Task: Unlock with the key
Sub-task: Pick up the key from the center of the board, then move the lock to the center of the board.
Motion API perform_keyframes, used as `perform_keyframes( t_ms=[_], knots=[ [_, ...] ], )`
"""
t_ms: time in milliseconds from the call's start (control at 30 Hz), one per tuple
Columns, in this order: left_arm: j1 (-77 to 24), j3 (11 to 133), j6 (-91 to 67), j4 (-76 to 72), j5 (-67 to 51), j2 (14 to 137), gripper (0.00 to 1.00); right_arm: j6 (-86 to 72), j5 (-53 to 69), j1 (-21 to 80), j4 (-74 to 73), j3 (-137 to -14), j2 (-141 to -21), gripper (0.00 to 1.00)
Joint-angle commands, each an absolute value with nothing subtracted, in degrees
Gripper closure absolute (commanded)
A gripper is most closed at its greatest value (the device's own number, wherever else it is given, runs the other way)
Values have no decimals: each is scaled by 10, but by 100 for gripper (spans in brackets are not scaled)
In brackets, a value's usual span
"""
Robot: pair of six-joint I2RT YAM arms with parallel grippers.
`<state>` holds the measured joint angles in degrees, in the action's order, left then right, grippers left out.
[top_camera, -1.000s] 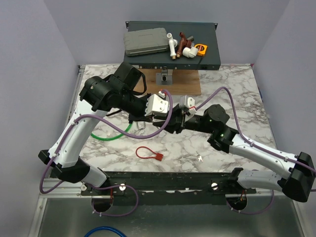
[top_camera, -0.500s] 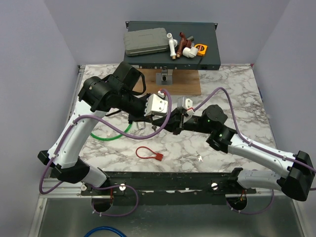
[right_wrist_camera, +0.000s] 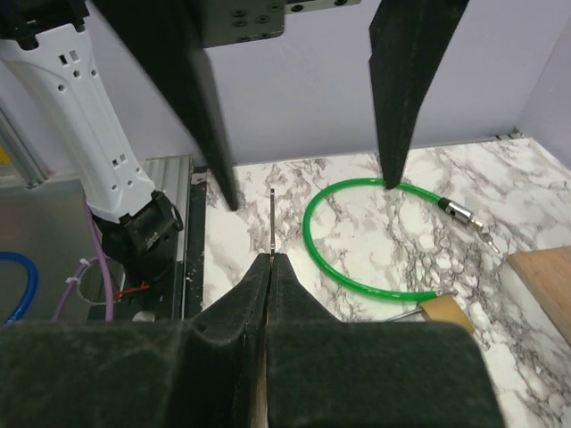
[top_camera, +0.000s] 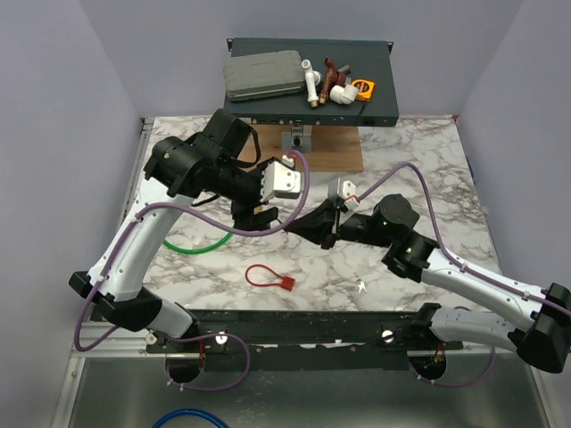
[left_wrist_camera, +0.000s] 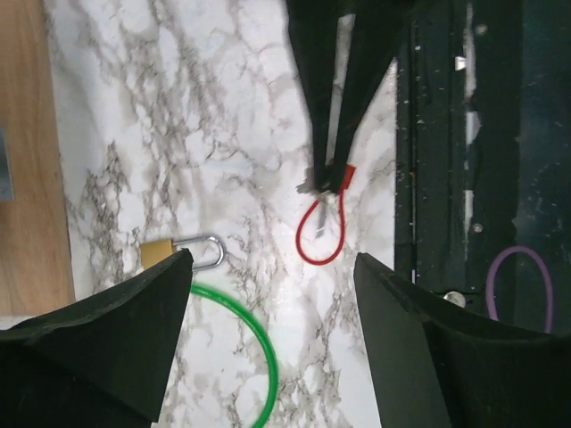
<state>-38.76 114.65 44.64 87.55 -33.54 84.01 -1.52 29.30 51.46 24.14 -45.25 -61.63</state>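
Nearest on the marble table [top_camera: 428, 169] lies a red loop [top_camera: 266, 276]. Beyond it the right gripper [right_wrist_camera: 269, 260], arm reaching high over the table toward 9 o'clock, pinches the key [right_wrist_camera: 270, 218], a thin metal blade pointing straight out past its tips. The left gripper [left_wrist_camera: 272, 266] hangs wide apart over the brass padlock [left_wrist_camera: 165, 252], whose steel shackle points toward 3 o'clock in the left wrist view.

1. You'll find the small brass padlock [left_wrist_camera: 157, 252] with a silver shackle lying flat on the marble surface [left_wrist_camera: 223, 107], touching the green cable loop [left_wrist_camera: 254, 348].
2. Your thin silver key [right_wrist_camera: 270, 223] shows edge-on, pinched in the right hand [right_wrist_camera: 269, 259], its blade sticking out past the fingertips.
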Motion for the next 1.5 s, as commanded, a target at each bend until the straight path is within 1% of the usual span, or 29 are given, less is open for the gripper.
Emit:
perform_keyframes(
  t_ms=[0, 100, 200, 333, 500, 600, 700, 867, 1000, 1067, 1167, 1267, 1467],
  knots=[
    [-323, 1090, 450, 812, -340, 827, 28, -42, 266, 505, 173, -443, -592, 99],
    [-294, 997, 502, 754, -310, 817, 31, -59, 250, 500, 147, -434, -578, 99],
    [-289, 880, 567, 681, -263, 806, 32, -75, 220, 498, 129, -423, -561, 99],
    [-288, 802, 635, 604, -206, 837, 33, -100, 184, 495, 108, -407, -534, 99],
    [-279, 801, 680, 541, -147, 929, 33, -131, 145, 494, 91, -391, -501, 99],
    [-274, 784, 737, 491, -114, 965, 33, -139, 123, 493, 84, -378, -478, 99],
    [-274, 759, 783, 447, -100, 983, 33, -146, 93, 493, 76, -369, -453, 99],
    [-261, 743, 799, 412, -109, 1013, 34, -149, 40, 492, 52, -363, -414, 99],
    [-259, 688, 829, 326, -95, 1014, 35, -148, 12, 492, 36, -369, -394, 99],
    [-259, 682, 840, 314, -93, 1022, 35, -144, 2, 492, 26, -377, -390, 99],
    [-259, 683, 830, 286, -85, 1038, 36, -134, -28, 492, 15, -387, -387, 99],
    [-259, 710, 774, 265, -79, 1058, 38, -129, -43, 491, 11, -394, -383, 99],
    [-258, 781, 688, 332, -94, 1083, 39, -118, -53, 491, 7, -408, -387, 99]
  ],
)
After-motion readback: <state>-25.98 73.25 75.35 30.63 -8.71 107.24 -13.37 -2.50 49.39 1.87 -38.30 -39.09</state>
